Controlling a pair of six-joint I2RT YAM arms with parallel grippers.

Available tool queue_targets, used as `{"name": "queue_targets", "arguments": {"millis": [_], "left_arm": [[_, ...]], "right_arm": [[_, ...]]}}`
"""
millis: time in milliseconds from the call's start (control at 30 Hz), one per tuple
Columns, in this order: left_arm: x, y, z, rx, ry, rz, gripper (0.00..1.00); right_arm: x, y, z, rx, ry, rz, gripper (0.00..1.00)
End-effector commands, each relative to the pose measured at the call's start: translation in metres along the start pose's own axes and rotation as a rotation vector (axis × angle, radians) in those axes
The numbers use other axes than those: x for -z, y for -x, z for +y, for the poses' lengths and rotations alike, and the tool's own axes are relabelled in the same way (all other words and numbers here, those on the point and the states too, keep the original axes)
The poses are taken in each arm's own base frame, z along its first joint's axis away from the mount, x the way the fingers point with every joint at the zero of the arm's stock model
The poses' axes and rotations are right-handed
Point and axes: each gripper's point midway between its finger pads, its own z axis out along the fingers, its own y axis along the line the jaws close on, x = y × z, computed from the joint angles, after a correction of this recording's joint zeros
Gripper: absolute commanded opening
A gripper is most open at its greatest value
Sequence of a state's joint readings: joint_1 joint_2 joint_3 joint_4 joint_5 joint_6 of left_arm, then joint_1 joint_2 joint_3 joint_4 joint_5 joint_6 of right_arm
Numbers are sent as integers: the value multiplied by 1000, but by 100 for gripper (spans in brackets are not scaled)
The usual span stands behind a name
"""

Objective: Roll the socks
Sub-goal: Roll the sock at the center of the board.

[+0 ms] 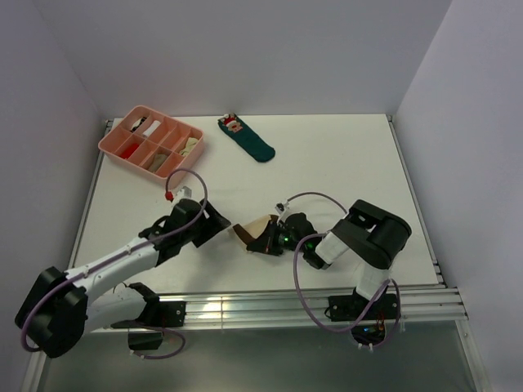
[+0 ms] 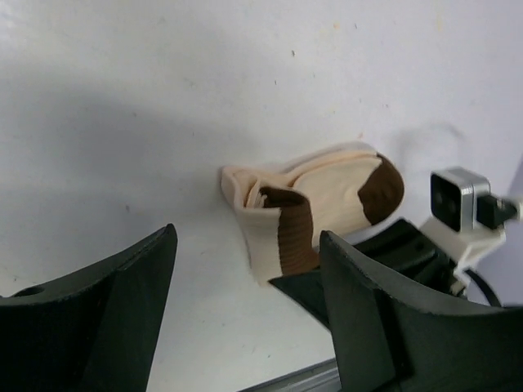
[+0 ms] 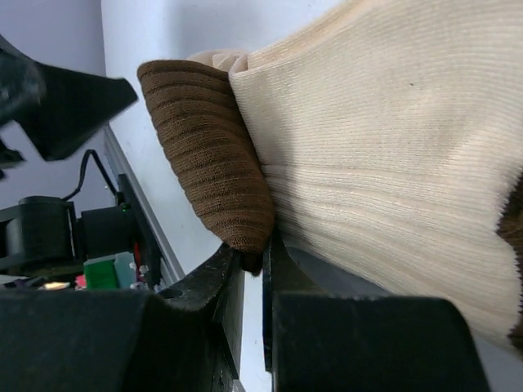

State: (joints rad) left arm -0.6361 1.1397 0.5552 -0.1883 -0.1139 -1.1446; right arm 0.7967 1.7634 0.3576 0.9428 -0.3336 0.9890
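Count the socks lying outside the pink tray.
2: a dark teal fabric sock near the far edge, and a cream sock with brown bands pinched in the right hand. Another may be folded inside.

The left gripper held its dark fingers wide apart with nothing between them, over the white table. Beyond lay a folded cream sock (dark brown at toe and cuff), the right gripper at its near edge, beside a silver camera.
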Motion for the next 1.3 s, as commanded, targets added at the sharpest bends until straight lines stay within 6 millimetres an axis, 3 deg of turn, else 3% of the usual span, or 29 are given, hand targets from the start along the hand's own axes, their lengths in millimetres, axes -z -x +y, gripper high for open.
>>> {"name": "queue_targets", "arguments": {"millis": [0, 233, 567, 767, 967, 1167, 1267], "left_arm": [[13, 7, -45, -30, -305, -55, 75], [-7, -22, -27, -81, -303, 48, 74], [-30, -40, 1, -119, -238, 94, 69], [-31, -47, 7, -139, -258, 107, 70], [-45, -55, 18, -146, -215, 139, 68], [-55, -61, 32, -143, -160, 159, 61], [-60, -64, 36, -140, -132, 172, 45]], "right_arm": [[13, -34, -48, -91, -153, 101, 0], [14, -40, -53, -133, -160, 112, 0], [14, -44, -54, -160, -164, 127, 0], [13, -47, -55, -180, -162, 137, 0], [12, -48, -52, -186, -145, 148, 0], [11, -47, -51, -179, -141, 158, 0], [10, -47, -49, -177, -134, 163, 0]]}}
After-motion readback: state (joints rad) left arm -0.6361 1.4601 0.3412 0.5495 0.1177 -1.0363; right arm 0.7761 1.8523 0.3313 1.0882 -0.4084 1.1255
